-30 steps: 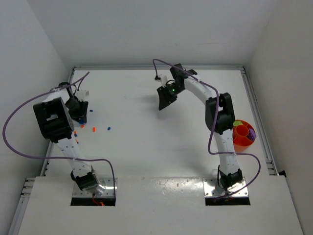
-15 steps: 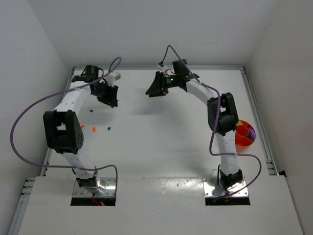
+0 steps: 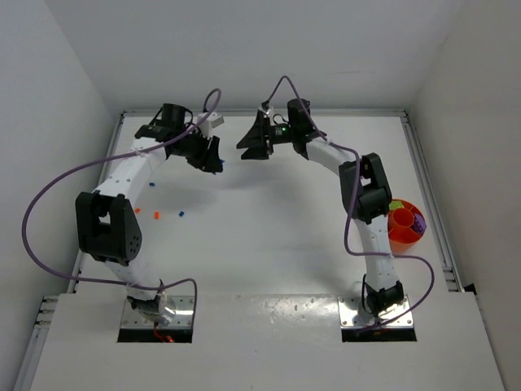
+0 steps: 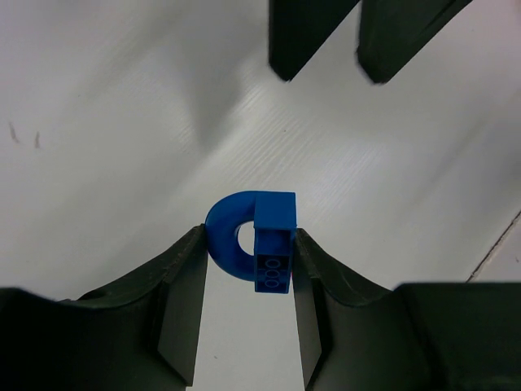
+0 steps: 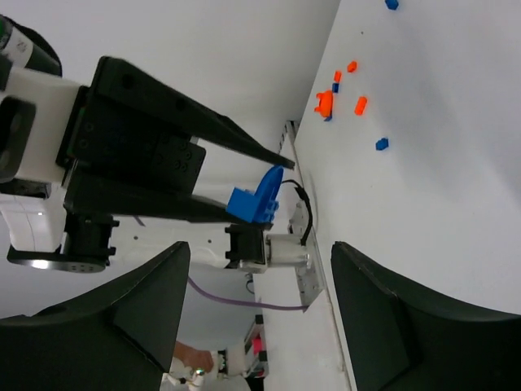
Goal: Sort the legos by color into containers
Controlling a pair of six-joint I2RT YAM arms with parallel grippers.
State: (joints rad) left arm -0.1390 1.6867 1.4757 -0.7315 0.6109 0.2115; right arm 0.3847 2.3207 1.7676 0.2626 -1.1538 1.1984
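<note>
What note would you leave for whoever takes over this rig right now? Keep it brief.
Left gripper shut on a blue brick, raised over the far side of the table.
Right gripper open and empty, facing it.
Bowl at the right edge, purple bricks inside.
Left to do: bin the blue brick, then the loose orange and blue bricks by the left edge.

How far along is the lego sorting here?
Done: a purple piece lies in the orange bowl. In hand: the left fingers pinch a blue arch brick mid-air, facing the open right fingers, likely a handover. Left: several orange and blue bricks lie loose on the table, left side.
</note>
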